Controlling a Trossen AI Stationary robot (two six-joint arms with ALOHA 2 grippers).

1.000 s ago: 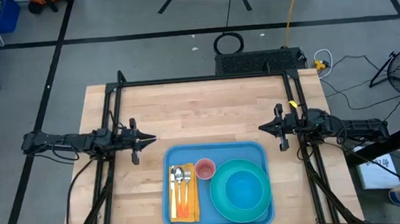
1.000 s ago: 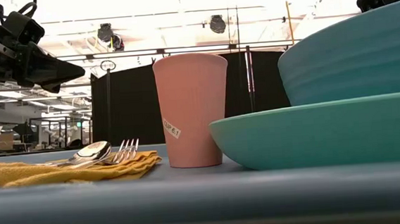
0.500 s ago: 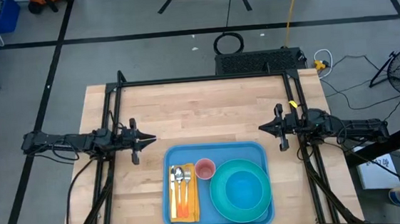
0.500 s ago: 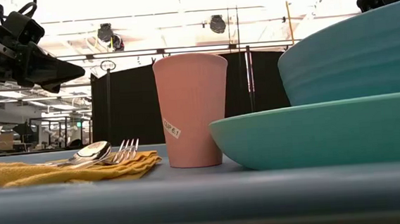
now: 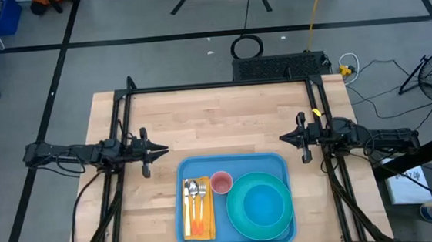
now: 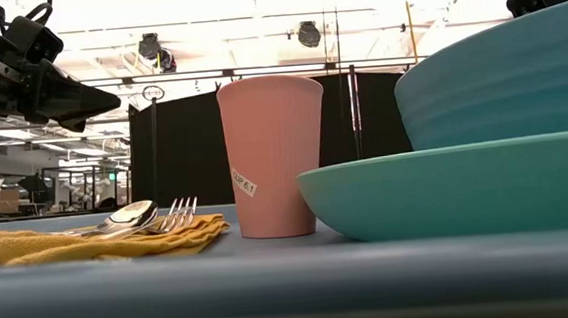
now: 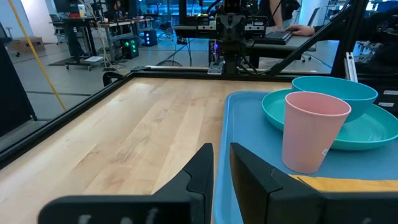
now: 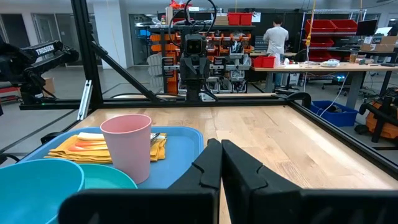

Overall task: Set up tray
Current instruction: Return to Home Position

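The blue tray [image 5: 259,162] lies flat on the wooden table near its front edge. On it sit a teal plate [image 5: 243,219] with a teal bowl [image 5: 263,206] in it, a pink cup [image 5: 221,183] standing upright, and a yellow-orange napkin [image 5: 199,224] carrying a spoon and a fork [image 5: 194,192]. My left gripper [image 5: 164,149] hovers level at the table's left side, its fingers [image 7: 202,171] a narrow gap apart with nothing between them. My right gripper [image 5: 282,138] hovers level at the right side, shut and empty. Both are clear of the tray.
A black metal frame [image 5: 221,85] runs around the table's far and side edges. Bare wood [image 5: 216,121] lies between the two grippers and beyond the tray. In the wrist views a person [image 8: 274,37] stands at benches far behind the table.
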